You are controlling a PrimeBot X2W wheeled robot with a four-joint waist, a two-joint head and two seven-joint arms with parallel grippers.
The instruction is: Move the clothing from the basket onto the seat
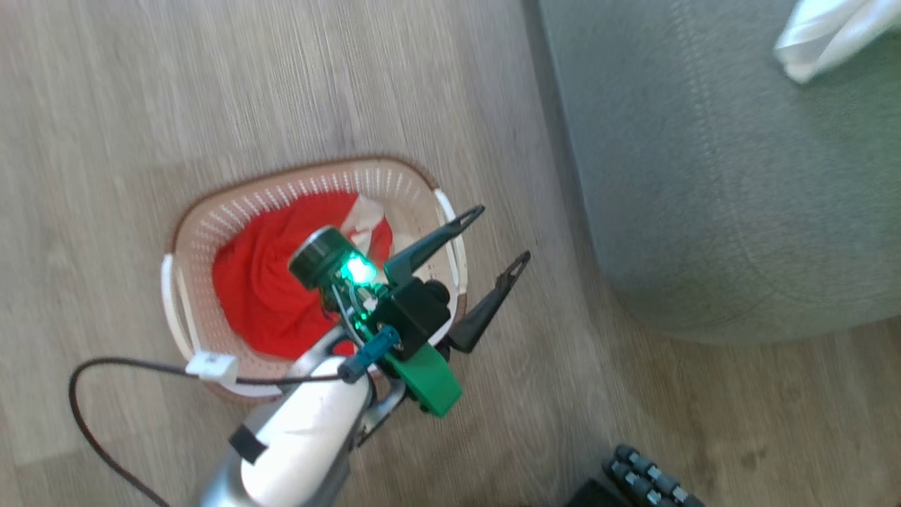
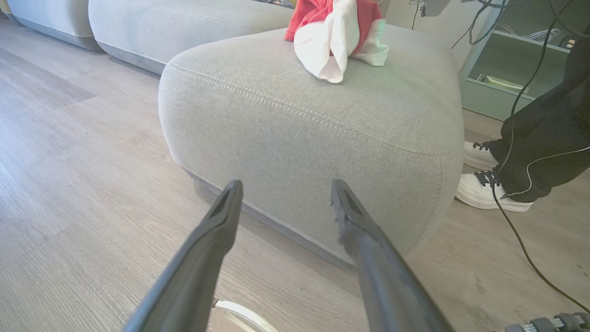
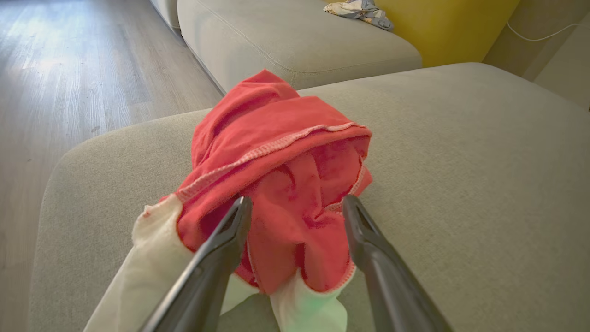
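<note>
A cream basket [image 1: 204, 225] stands on the wood floor with a red garment [image 1: 260, 289] bunched inside it. My left gripper [image 1: 504, 232] hangs open over the basket's right end, its fingers [image 2: 221, 216] pointing at the side of the grey-green seat [image 2: 299, 129]. A second red and white garment [image 3: 276, 152] lies on the seat [image 3: 461, 161]. My right gripper [image 3: 296, 199] stands open with a finger on either side of that garment's near end. The same garment [image 2: 332, 32] shows on top of the seat in the left wrist view, and its white edge [image 1: 823, 35] shows in the head view.
A person's white shoes [image 2: 488, 193] and dark trouser leg stand right of the seat, with a black cable [image 2: 511, 138] trailing over the floor. A pale green shelf [image 2: 507, 78] is behind. Another sofa section [image 3: 286, 41] carries a patterned cloth [image 3: 359, 9], with a yellow cushion [image 3: 451, 23] next to it.
</note>
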